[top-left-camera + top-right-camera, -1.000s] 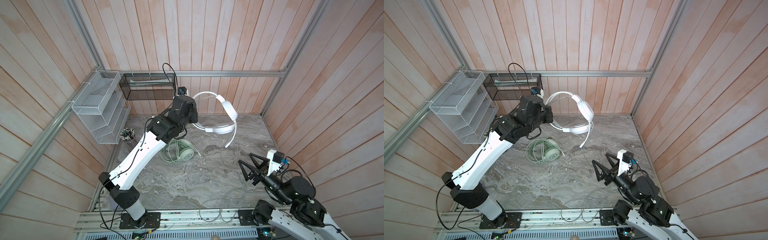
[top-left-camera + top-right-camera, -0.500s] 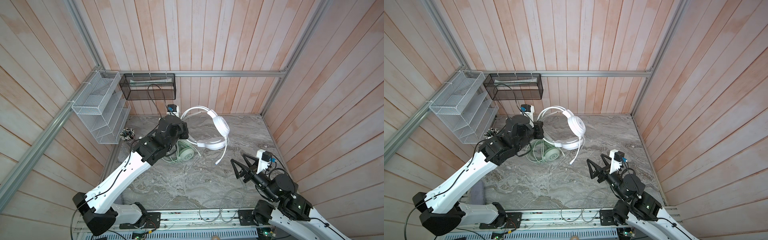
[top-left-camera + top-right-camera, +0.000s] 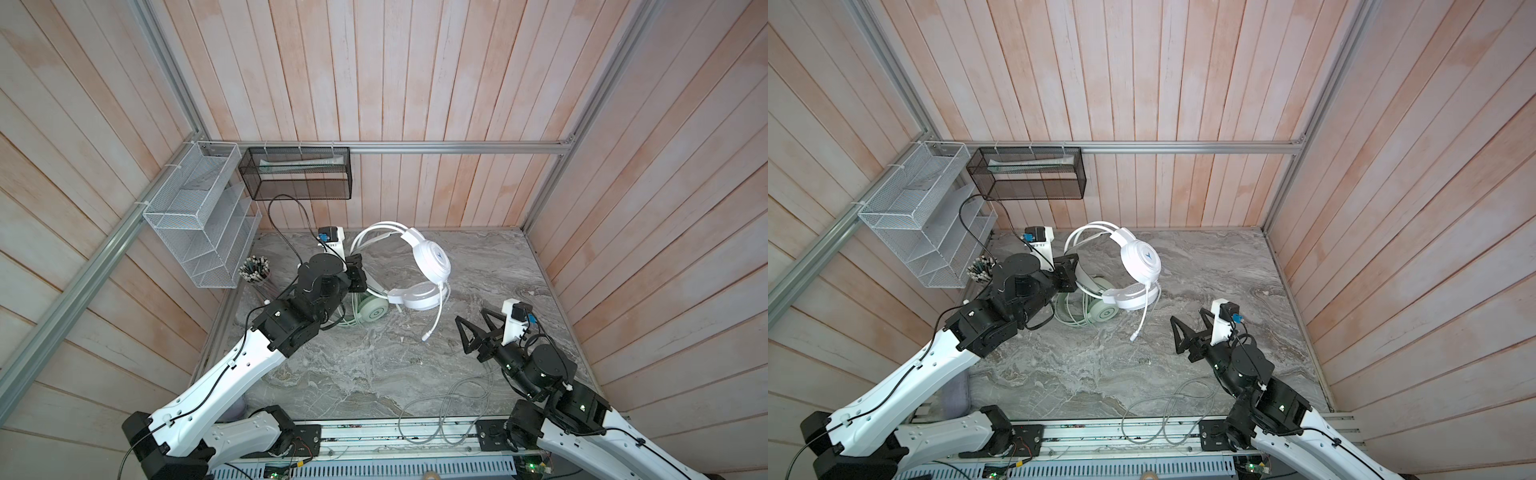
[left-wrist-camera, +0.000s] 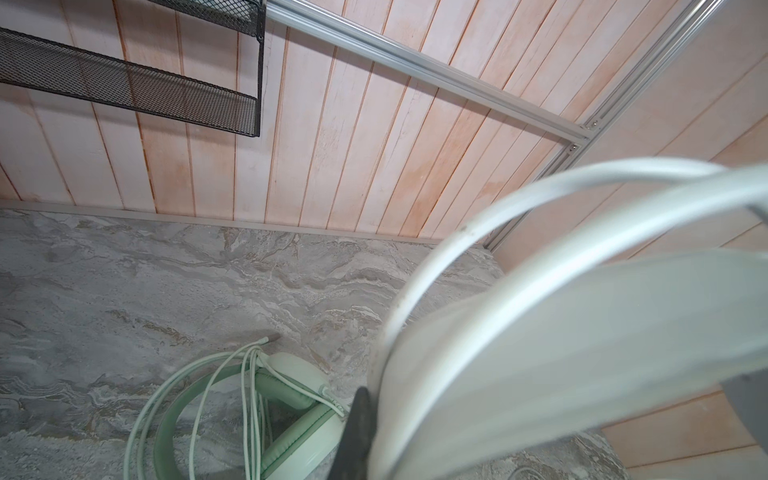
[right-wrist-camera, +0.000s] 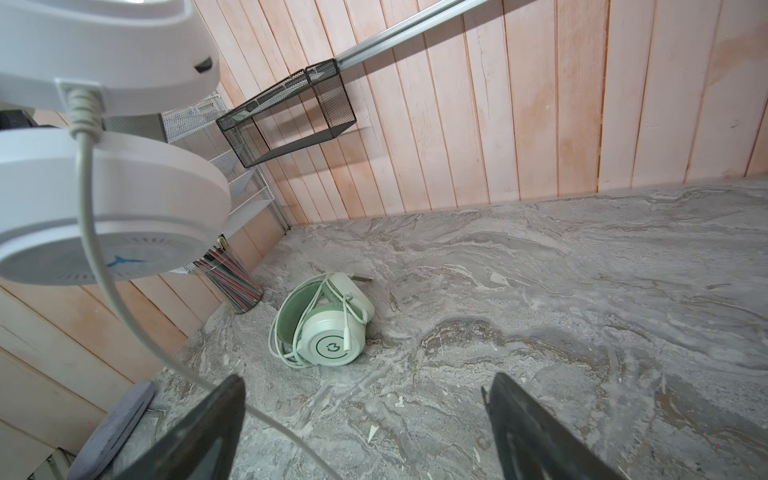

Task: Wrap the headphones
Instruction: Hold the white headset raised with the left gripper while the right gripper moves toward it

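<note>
Nearest, the cable (image 3: 444,411) lies in slack grey-white loops over the front edge of the bench (image 3: 478,257). It is thin, round and limp. It looks to be the white headset's lead. If it is drawn in fast, a loop could catch on the rail below.

The right end effector (image 3: 470,316) hovers above the bench with its black wedge-shaped jaws spread wide, and it holds nothing. In its wrist view a strand of cable runs down just beside one finger (image 5: 199,432). So thin a cord could slide out of a grip or be missed outright.

Further in, the left end effector (image 3: 357,270) is clamped on the headband of the white headset (image 3: 432,259), which hangs clear of the bench. The headset is smooth, glossy plastic, with round flat-faced earcups and a twin-hoop band. Pinched at one spot, it could swivel or slip. Its slim curved boom (image 3: 434,316) sticks down and could hook a turn of cable.

Below it the mint headset (image 5: 328,328) lies on the bench, matte, with padded cups and its own cord looped around it. A low swing of the white earcup could knock it or tangle the two cords.

The bench is rough, veined grey stone. On the far plank wall hangs a black mesh basket (image 3: 299,174), and on the left wall a white wire rack (image 3: 199,232).
</note>
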Motion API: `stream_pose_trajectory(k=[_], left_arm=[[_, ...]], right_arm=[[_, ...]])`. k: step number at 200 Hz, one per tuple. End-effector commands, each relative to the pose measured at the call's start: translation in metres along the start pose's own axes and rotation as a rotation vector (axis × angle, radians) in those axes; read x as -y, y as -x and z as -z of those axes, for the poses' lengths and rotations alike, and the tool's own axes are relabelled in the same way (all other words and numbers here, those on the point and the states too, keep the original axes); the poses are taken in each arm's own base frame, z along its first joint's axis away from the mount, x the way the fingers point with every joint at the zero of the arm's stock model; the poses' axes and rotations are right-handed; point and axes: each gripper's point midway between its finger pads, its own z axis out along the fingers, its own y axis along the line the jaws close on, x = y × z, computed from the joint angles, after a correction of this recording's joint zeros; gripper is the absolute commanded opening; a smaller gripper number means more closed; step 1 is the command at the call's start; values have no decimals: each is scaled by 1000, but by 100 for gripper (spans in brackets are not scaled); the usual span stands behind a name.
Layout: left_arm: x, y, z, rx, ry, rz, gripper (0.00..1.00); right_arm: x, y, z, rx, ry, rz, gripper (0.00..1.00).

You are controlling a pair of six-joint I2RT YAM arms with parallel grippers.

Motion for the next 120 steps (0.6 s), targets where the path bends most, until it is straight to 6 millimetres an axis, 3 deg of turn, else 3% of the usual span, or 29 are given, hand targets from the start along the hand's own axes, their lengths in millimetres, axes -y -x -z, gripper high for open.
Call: stream_pose_trajectory(k=[1, 42, 120], left_arm=[[17, 30, 10, 105, -100, 71, 0], [16, 31, 14, 93, -139, 116, 0], [-2, 23, -2, 13, -123, 219, 0]], right_arm=[[1, -1, 0, 9, -3, 13, 92], [-8, -13, -4, -16, 58, -1, 89], [-13, -46, -18, -44, 125, 29, 86]])
